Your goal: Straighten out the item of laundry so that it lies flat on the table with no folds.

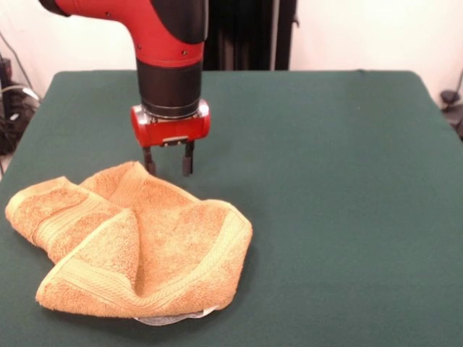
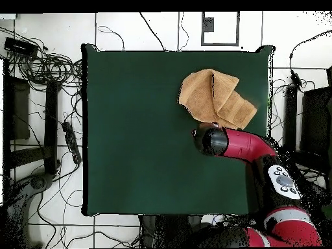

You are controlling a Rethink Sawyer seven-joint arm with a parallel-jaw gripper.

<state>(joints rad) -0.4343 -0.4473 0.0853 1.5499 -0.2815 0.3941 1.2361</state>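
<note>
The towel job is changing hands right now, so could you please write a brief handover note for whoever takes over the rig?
Gripper: open, empty, fingers pointing down at the far edge of the towel.
Towel: crumpled on the green table, with several layers folded over one another and a white label peeking out beneath its near edge.
Done: nothing visibly flattened.
Left: grasp an edge or corner, pull out the folds and spread the towel flat.

The arm [image 1: 163, 36] rising above the worktop [image 1: 325, 181] has a glossy red shell with black joint sections, a black cylindrical wrist, a red block with a small silver plate beneath it, two short dark fingers [image 1: 188, 159] on the tool [image 1: 168, 160], and a grey button panel [image 2: 283, 179].
</note>
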